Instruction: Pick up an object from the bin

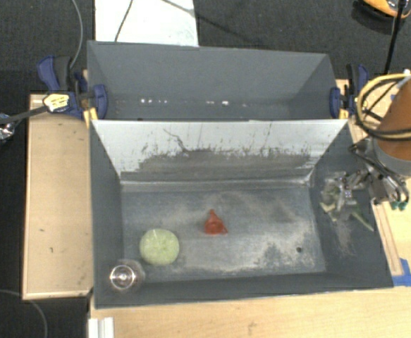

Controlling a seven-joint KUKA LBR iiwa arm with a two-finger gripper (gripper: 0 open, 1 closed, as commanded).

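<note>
My gripper (338, 197) hangs over the bin's right sloping wall, well to the right of everything on the floor, and I see nothing between its fingers. A small red lumpy thing (214, 223) sits near the middle of the bin floor. A pale green round ball-like thing (159, 246) rests at the front left. A small clear glass or cup (123, 275) lies in the front left corner, just below the green one.
The arm with its orange cover and cables comes in from the right edge above the gripper. The bin's walls slope down to a scuffed floor.
</note>
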